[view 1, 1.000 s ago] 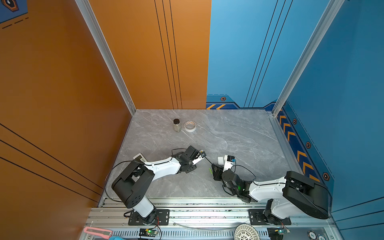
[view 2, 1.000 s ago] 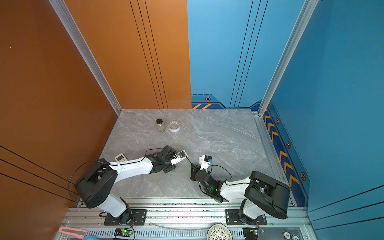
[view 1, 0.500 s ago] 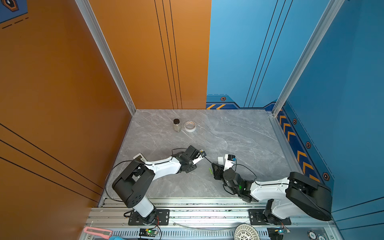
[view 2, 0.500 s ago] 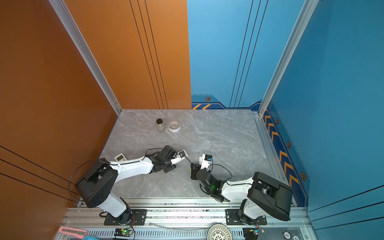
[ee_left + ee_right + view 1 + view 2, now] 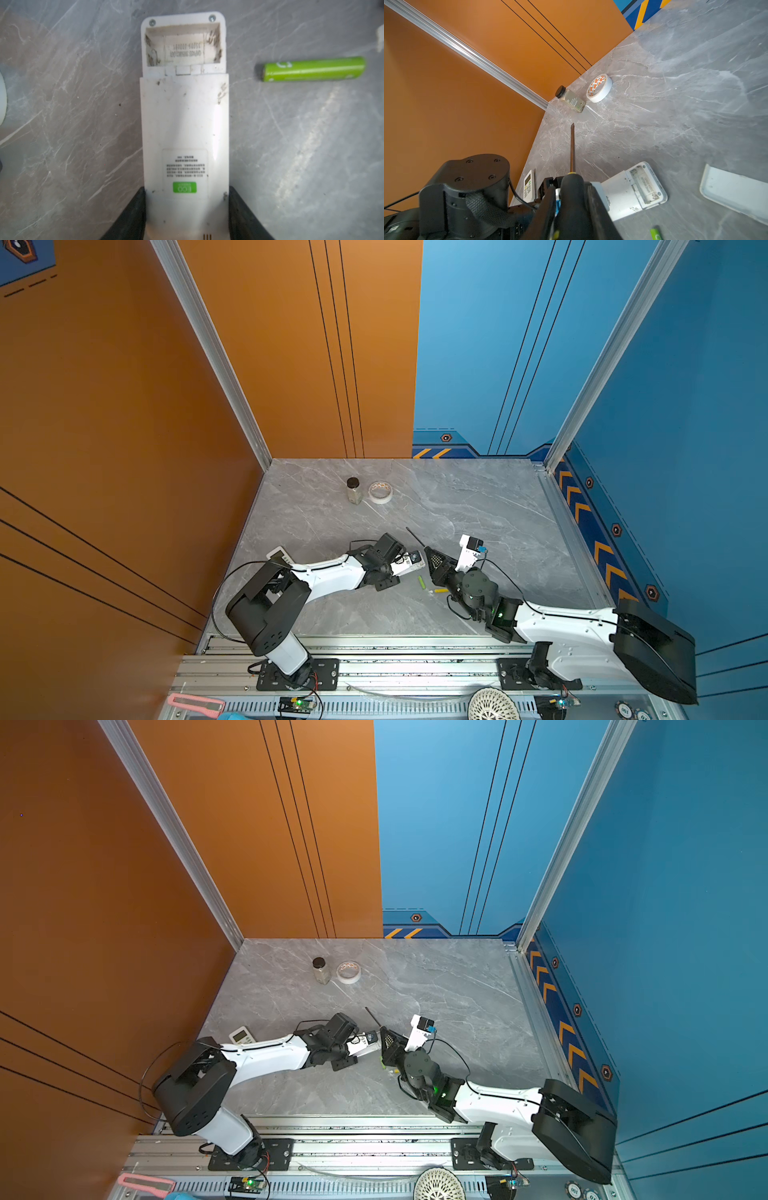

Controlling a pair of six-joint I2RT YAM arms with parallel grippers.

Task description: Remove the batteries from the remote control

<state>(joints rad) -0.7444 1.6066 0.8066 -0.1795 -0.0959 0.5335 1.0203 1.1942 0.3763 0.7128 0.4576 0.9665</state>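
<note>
The white plastic remote control (image 5: 185,116) is clamped by the left fingers (image 5: 135,214), its open compartment (image 5: 182,47) empty. Just beside the remote, the bright green battery (image 5: 313,68) lies on the grey bench (image 5: 72,104). A black-handled screwdriver (image 5: 572,149) is gripped by the right fingers (image 5: 435,561). Unloading is judged done; release is called for next.

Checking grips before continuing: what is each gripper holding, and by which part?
Left gripper: the white remote, clamped across its sides at the end opposite the open battery compartment. Right gripper: the screwdriver, by its black handle.
</note>
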